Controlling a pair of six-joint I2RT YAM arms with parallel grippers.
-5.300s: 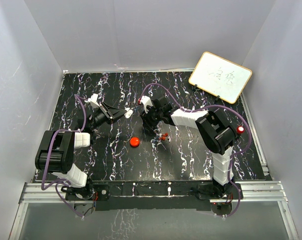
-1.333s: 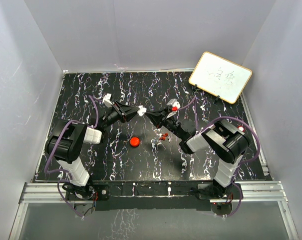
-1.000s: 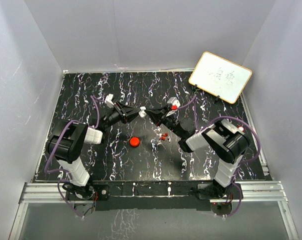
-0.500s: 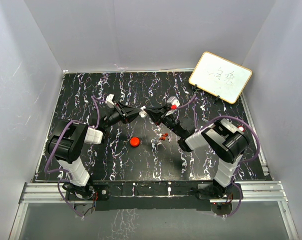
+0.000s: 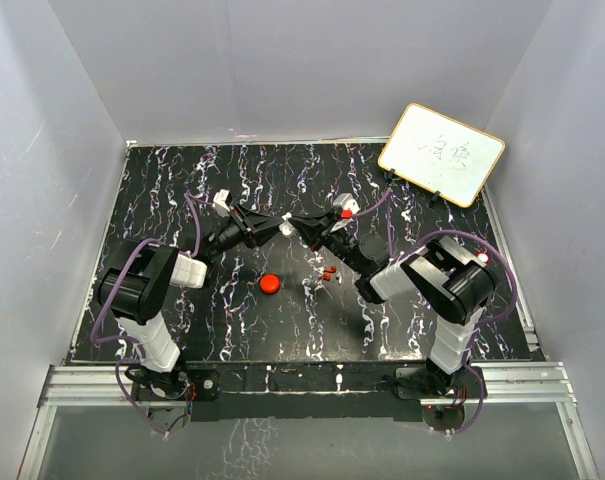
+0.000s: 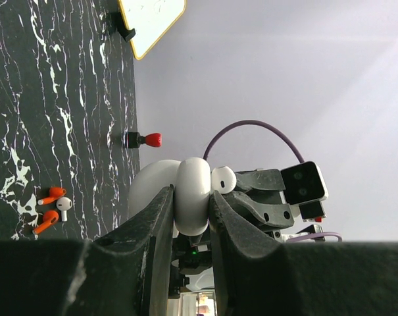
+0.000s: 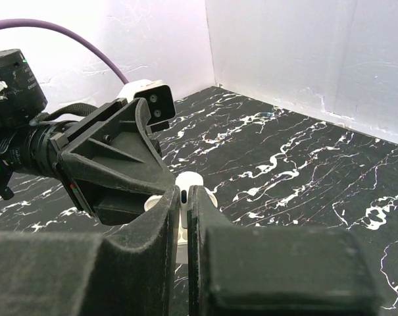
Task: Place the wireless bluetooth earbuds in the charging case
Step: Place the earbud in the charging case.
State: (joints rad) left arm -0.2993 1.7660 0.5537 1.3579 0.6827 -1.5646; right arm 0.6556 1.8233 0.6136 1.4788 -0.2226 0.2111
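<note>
My left gripper (image 6: pixel 191 197) is shut on a white rounded charging case (image 6: pixel 192 194), held in the air above the middle of the table. My right gripper (image 7: pixel 185 192) is shut on a white earbud (image 6: pixel 223 179), whose head (image 7: pixel 188 179) sits right against the case (image 7: pixel 154 203). In the top view the two grippers meet tip to tip, left (image 5: pixel 282 225) and right (image 5: pixel 302 222). The earbud's head is outside the case. Another white earbud (image 6: pixel 64 204) lies on the table between two orange-red bud pieces (image 6: pixel 52 195).
A round red puck (image 5: pixel 270 283) lies on the black marbled table (image 5: pixel 232 170) in front of the grippers. The small red pieces (image 5: pixel 328 271) lie to its right. A whiteboard (image 5: pixel 441 153) leans at the back right. Grey walls close in three sides.
Since the earliest frame the left gripper has moved right and the right gripper has risen from the table until the fingertips meet mid-table. Over the last second the right gripper has edged slightly left toward the case; the grips are unchanged.
</note>
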